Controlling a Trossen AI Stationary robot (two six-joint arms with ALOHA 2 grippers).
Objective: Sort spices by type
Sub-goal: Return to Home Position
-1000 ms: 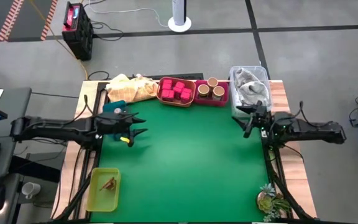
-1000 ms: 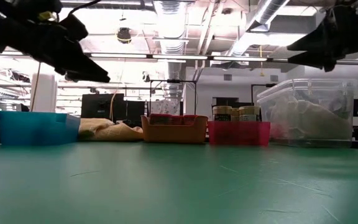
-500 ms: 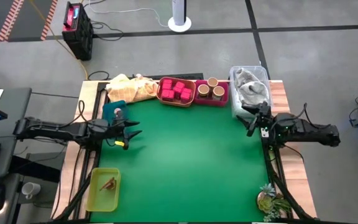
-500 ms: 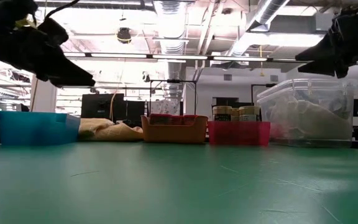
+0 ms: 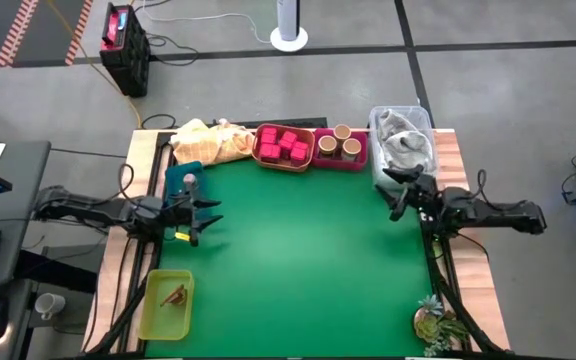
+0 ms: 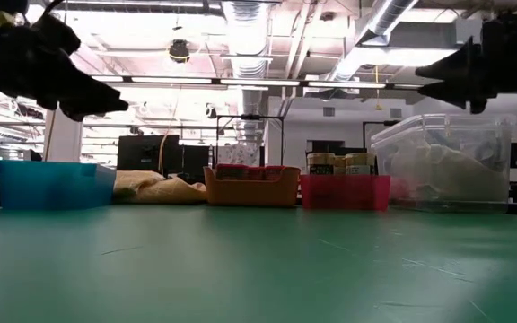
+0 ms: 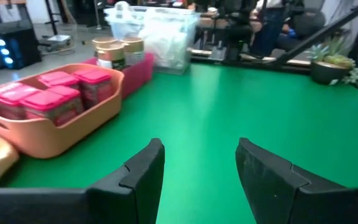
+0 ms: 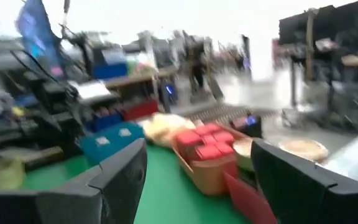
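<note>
**A:** What stands around on the counter (image 5: 308,270)?

**B:** A row runs along the top edge of the high view. There is a crumpled pale yellow cloth (image 5: 206,140), an orange tray (image 5: 260,158) and a magenta tray (image 5: 340,164). Last comes a clear box (image 5: 420,125) of rumpled grey-white stuff. A teal tray (image 5: 175,168) sits at centre left, a yellow-green tray (image 5: 158,318) at lower left and a small plant (image 5: 436,322) at lower right.

**A:** And the spices?

**B:** Pink-red cube boxes (image 5: 286,143) are packed into the orange tray. Round jars (image 5: 349,149) with tan lids stand upright in the magenta one. The teal tray holds a single small shaker. A brown twiggy piece (image 5: 176,295) lies in the yellow-green tray.

**A:** Textures?

**B:** The trays are smooth plastic with rounded corners. The jars have flat round lids. The counter has a flat green surface with wood showing at its sides.

**A:** Where are the pincers?

**B:** The left pincer (image 5: 211,213) hovers at centre left, just lower right of the teal tray. Its dark fingers are spread and empty. The shaker is near it. The cubes are well apart toward the upper right, with green surface between. The right pincer (image 5: 392,194) is at centre right, fingers spread wide and empty, by the clear box's lower left corner. The low view shows it raised above the box top. The jars lie near it, toward the upper left.
</note>
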